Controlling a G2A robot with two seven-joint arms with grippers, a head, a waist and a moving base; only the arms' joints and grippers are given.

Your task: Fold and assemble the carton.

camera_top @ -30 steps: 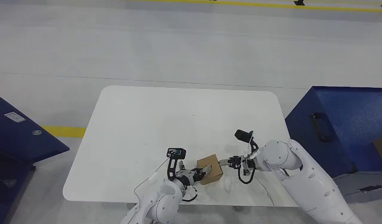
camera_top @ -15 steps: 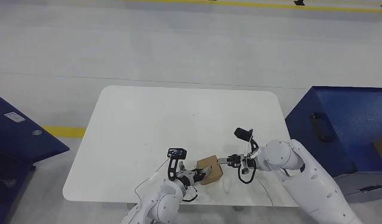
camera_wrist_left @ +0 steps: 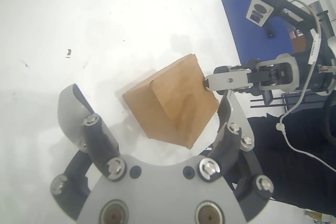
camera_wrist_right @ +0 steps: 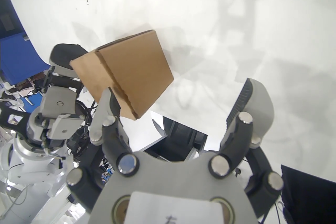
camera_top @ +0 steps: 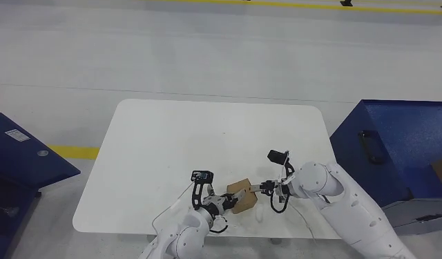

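A small brown carton with its flaps shut stands tilted on the white table near the front edge. In the left wrist view the carton lies between the wide-apart fingers of my open left gripper. One fingertip of the right gripper presses on the carton's right side. In the right wrist view the carton rests against one finger of my open right gripper, and the left gripper sits right behind it. From above, the left gripper and right gripper flank the carton.
The table's front edge runs close below the carton and both grippers. A blue bin stands off the table's right side, another blue bin off the left. The table's middle and back are bare white surface.
The right gripper has slid a little to the left, up against the carton. The carton has shifted slightly left and tipped. The left gripper stays beside it.
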